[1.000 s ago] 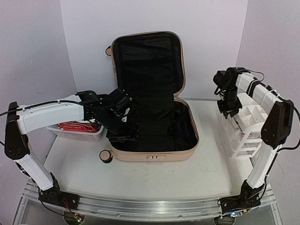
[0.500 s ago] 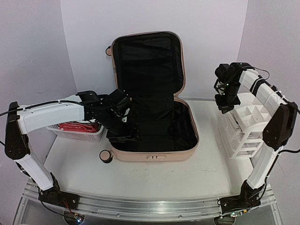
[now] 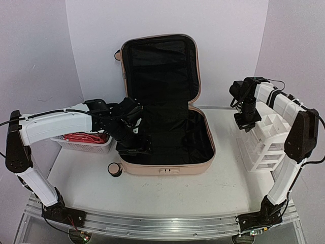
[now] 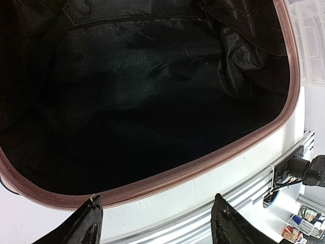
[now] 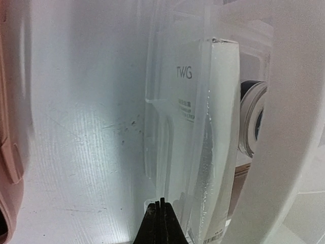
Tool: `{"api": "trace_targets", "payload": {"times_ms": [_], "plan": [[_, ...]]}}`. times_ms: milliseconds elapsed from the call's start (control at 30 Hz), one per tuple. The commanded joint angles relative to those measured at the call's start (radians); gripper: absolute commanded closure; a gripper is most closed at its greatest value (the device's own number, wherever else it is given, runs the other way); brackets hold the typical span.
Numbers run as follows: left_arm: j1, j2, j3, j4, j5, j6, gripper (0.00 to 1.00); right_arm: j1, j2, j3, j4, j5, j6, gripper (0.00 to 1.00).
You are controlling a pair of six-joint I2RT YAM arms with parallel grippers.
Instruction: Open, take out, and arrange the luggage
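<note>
So the luggage (image 3: pixel 167 152) is lying open in the middle of the table (image 3: pixel 177 201), with its lid standing straight up at the back and the black lining showing all over. One caster wheel (image 3: pixel 116 169) is poking out at its front-left corner.

The left arm is stretching in low from the left of the luggage, forearm nearly level, wrist bending down over the left side of the open shell. Its left end effector (image 3: pixel 133 146) is hanging just inside that left rim, fingers (image 4: pixel 87 224) spread wide apart and gripping nothing. The wrist view is looking across the lining toward the pink front rim.

The right arm is standing tall to the right of the luggage, elbow up high, forearm reaching back toward it and the wrist pointing downward. The right end effector (image 5: pixel 161 216) is pinched fully together with nothing between the tips, and it's hovering by the luggage-facing side of the white drawer organizer (image 3: pixel 264 145).

Readable stuff: through the organizer's clear plastic, a white box (image 5: pixel 221 127) is showing "TWG" in grey letters. Smaller print below that is too tiny to read, plus there's a barcode at the bottom. A round thing (image 5: pixel 251 119) is sitting behind it, can't tell what.

A white basket (image 3: pixel 84 146) with something red in it is sitting left of the luggage.
</note>
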Motion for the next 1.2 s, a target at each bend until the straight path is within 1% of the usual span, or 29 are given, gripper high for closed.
{"api": "trace_targets", "payload": {"times_ms": [0, 100, 233, 400, 467, 533, 600, 733, 867, 933, 1000, 1033, 1133, 1167], "plan": [[-0.008, -0.014, 0.014, 0.035, -0.004, -0.009, 0.26, -0.026, -0.015, -0.026, -0.046, 0.208, 0.036, 1.00], [-0.010, -0.012, 0.009, 0.035, -0.004, -0.012, 0.26, -0.040, -0.005, -0.045, -0.021, 0.269, 0.026, 1.00], [-0.014, -0.009, 0.008, 0.036, -0.003, -0.010, 0.26, -0.050, 0.023, -0.045, -0.022, 0.331, 0.060, 1.00], [-0.017, -0.017, -0.003, 0.035, -0.009, -0.012, 0.26, -0.050, 0.009, -0.043, -0.004, 0.328, 0.059, 1.00], [-0.017, -0.021, -0.001, 0.036, -0.017, -0.009, 0.26, -0.049, 0.008, -0.025, 0.003, 0.266, 0.046, 1.00], [-0.016, -0.026, 0.005, 0.037, -0.034, -0.006, 0.26, -0.050, 0.001, 0.007, 0.015, 0.164, 0.027, 1.00], [-0.015, -0.035, 0.016, 0.037, -0.063, 0.000, 0.26, -0.049, -0.004, 0.045, 0.028, 0.027, 0.001, 1.00], [0.023, -0.050, 0.064, 0.035, -0.110, 0.032, 0.25, -0.049, -0.009, 0.106, 0.069, -0.242, -0.011, 0.93], [0.078, -0.066, 0.099, 0.035, -0.131, 0.066, 0.25, -0.045, -0.028, 0.095, 0.119, -0.460, 0.033, 0.91], [0.081, -0.088, 0.095, 0.034, -0.151, 0.067, 0.26, -0.032, -0.047, 0.064, 0.134, -0.495, 0.053, 0.90], [0.081, -0.127, 0.064, 0.031, -0.174, 0.052, 0.26, -0.007, -0.078, 0.016, 0.149, -0.485, 0.055, 0.87], [0.081, -0.157, 0.044, 0.030, -0.194, 0.041, 0.26, 0.004, -0.100, -0.002, 0.162, -0.483, 0.051, 0.87], [0.081, -0.268, -0.038, 0.030, -0.275, 0.018, 0.26, 0.021, -0.193, -0.123, 0.237, -0.476, 0.047, 0.83], [0.081, -0.307, -0.067, 0.030, -0.297, 0.019, 0.26, 0.021, -0.226, -0.162, 0.266, -0.480, 0.044, 0.78]]}}
